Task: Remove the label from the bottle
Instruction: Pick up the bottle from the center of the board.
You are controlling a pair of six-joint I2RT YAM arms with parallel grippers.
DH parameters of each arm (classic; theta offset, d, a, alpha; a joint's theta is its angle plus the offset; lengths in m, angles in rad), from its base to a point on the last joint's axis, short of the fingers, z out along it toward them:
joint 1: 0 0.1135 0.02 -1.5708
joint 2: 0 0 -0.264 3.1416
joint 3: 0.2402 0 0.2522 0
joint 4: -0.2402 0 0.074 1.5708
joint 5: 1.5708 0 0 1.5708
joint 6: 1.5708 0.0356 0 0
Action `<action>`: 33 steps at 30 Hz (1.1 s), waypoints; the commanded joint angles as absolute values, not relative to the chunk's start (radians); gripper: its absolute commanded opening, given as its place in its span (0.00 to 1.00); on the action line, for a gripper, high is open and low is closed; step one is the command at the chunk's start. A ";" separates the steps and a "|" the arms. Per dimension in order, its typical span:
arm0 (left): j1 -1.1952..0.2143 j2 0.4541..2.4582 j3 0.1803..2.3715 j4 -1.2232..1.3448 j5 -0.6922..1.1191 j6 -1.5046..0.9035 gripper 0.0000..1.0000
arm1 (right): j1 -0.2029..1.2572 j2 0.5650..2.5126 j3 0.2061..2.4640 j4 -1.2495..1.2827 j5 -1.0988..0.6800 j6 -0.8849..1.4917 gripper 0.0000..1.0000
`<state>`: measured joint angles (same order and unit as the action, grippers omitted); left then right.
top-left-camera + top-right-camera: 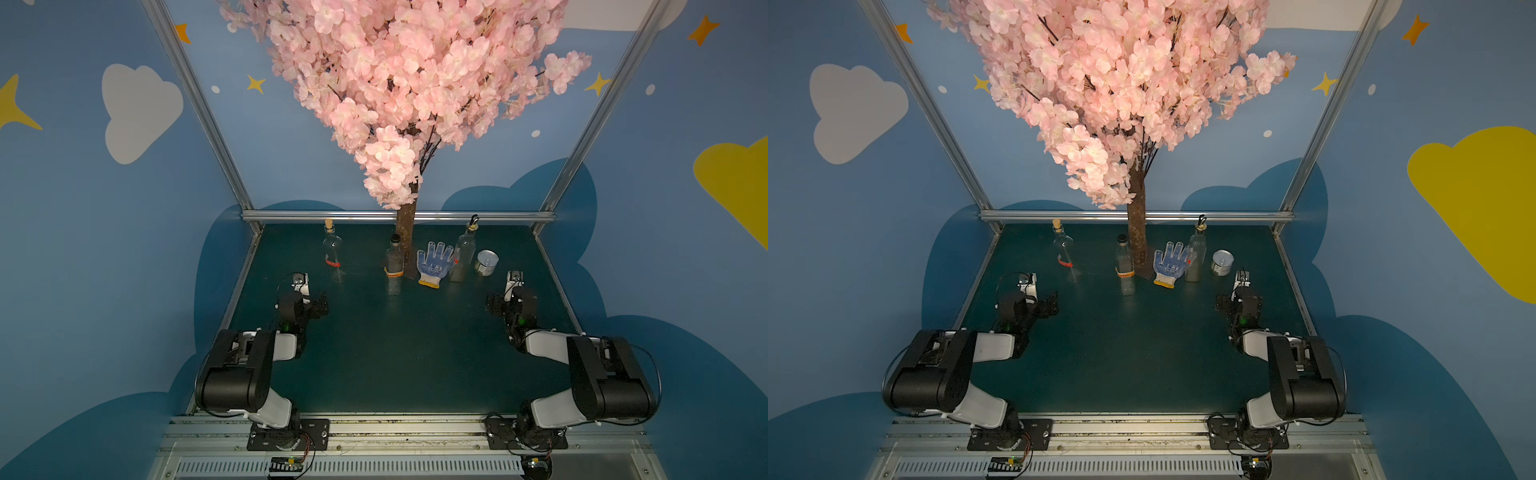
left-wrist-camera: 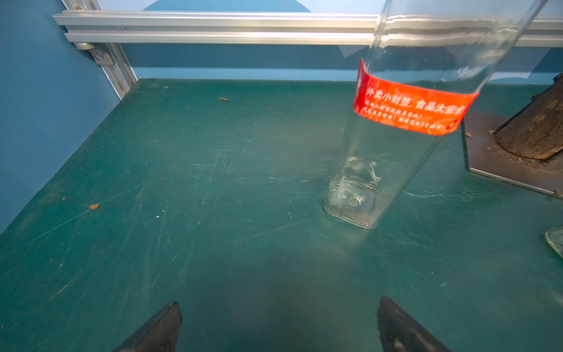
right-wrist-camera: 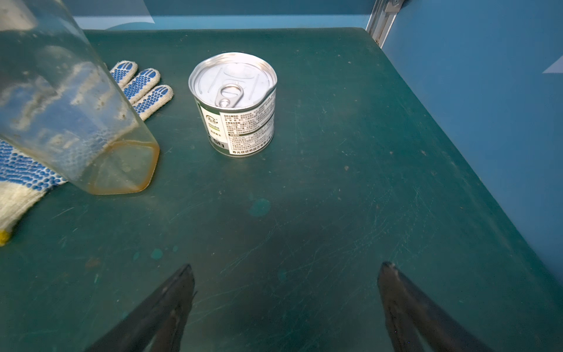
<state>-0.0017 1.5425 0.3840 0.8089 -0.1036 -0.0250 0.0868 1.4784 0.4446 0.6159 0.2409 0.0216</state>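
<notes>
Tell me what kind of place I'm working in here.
Likely a staged robot data-collection booth, not a real room: cartoon cloud-and-star walls on an aluminium frame, and a fake cherry tree standing on the scratched green tabletop.

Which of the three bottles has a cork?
The clear bottle with the red label nearest the left gripper; the others carry a black cap or a pourer.
</notes>
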 commanded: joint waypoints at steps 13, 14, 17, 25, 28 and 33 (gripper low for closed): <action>-0.050 1.329 0.458 0.573 -0.185 0.017 1.00 | 0.071 1.395 0.611 0.302 0.251 0.050 0.98; -0.055 1.315 0.461 0.567 -0.188 0.021 1.00 | 0.071 1.393 0.660 0.208 0.244 0.037 0.98; -0.058 1.258 0.485 0.511 -0.181 0.005 1.00 | 0.071 1.400 0.755 0.049 0.298 0.121 0.98; -0.058 1.148 0.538 0.428 -0.102 -0.020 1.00 | 0.067 1.368 0.917 -0.305 0.123 0.277 0.98; -0.058 1.124 0.606 0.349 -0.030 -0.026 1.00 | 0.067 1.330 0.911 -0.333 -0.028 0.275 0.98; -0.059 1.138 0.765 0.207 0.096 -0.026 1.00 | 0.093 1.225 0.847 -0.322 -0.180 0.258 0.97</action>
